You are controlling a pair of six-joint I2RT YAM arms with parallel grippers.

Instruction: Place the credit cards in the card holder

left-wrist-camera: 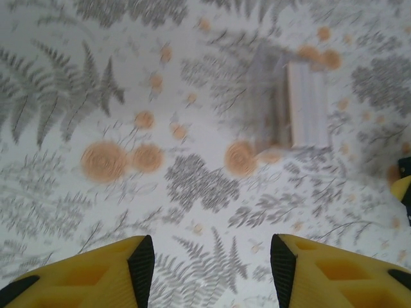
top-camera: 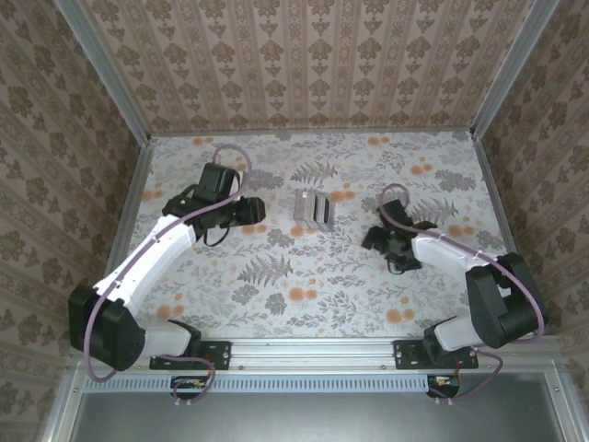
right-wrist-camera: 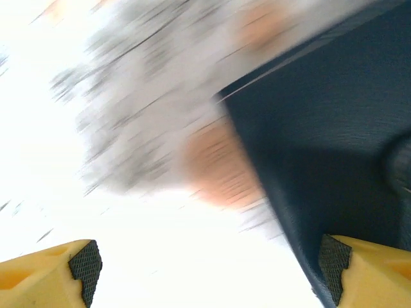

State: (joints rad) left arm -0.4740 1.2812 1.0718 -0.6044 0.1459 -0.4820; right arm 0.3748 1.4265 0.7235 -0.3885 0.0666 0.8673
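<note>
Left arm: The left gripper, its yellow fingers tipped with black pads, hovers over the table left of centre. Its jaws are about half open with nothing between them.
Right arm: The right gripper sits low over the right half of the table. In its own wrist view the jaws stand far apart, and the right-hand finger is at the edge of the card holder. The blur hides whether they touch.
Card holder: The small dark navy-blue wallet with a grained face is close in front of the right gripper, on the right of the blurred wrist view (from above it cannot be told apart from the dark gripper).
Cards: The pale grey striped flat pieces stand upright in a clear box near the table's centre, between the two grippers and apart from both. The left wrist camera sees them ahead and to the right.
Table: A white surface printed with grey ferns and orange blooms.
</note>
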